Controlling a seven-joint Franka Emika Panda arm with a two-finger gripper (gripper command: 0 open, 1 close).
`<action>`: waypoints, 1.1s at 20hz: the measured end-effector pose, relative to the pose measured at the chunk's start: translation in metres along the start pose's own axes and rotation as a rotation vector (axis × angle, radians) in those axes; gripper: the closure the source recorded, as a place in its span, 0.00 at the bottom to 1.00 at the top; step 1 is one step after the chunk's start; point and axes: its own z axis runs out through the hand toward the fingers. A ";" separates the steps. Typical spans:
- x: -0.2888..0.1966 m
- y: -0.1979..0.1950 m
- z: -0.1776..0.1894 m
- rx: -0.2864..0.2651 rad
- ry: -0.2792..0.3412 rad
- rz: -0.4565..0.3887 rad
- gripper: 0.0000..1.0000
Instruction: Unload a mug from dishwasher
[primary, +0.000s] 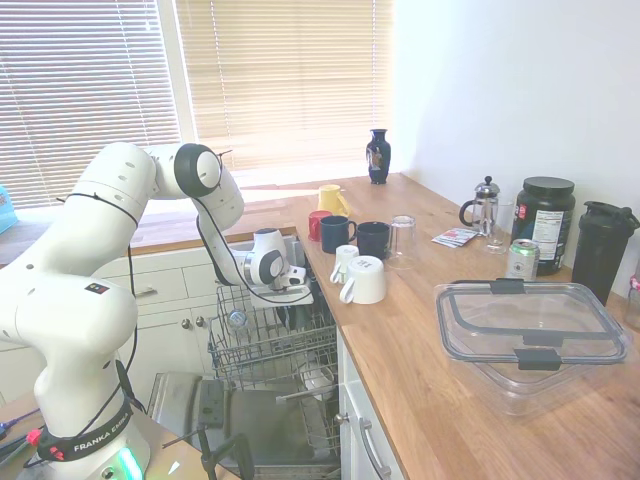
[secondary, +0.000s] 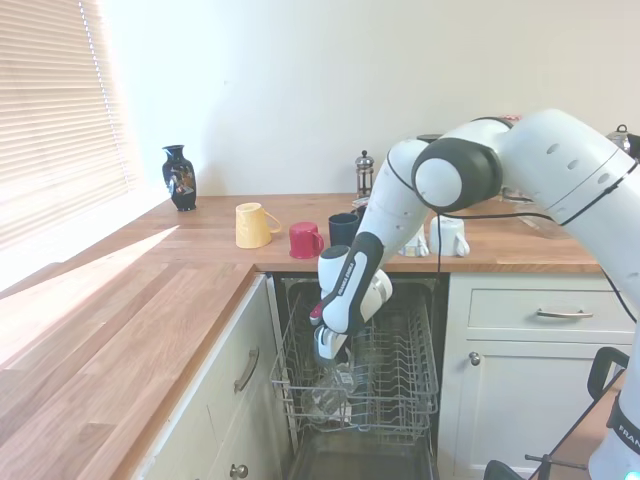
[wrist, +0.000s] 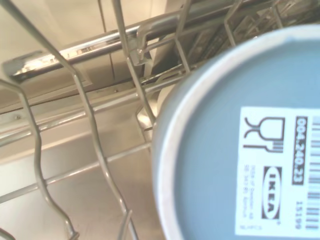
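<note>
- The gripper (secondary: 328, 352) reaches down into the dishwasher (secondary: 400, 400) rack, wires close all round; I cannot tell whether it is open.
- The mug (wrist: 240, 145) is upside down, slate-blue, paler rim, white label.

White rounded arm (secondary: 540, 160), dark grey joint caps, black "FRANKA EMIKA" base band.

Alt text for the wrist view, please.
Close up, the upturned base of a grey-blue mug fills the frame's right side, bearing a white IKEA sticker with a barcode. Beside it run the grey wires of the dishwasher rack, with steel behind them.
</note>
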 end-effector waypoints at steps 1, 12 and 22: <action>-0.007 -0.002 -0.003 0.000 0.002 -0.009 1.00; -0.047 0.008 -0.073 0.002 0.051 -0.033 1.00; -0.042 0.021 -0.183 -0.014 0.143 -0.005 1.00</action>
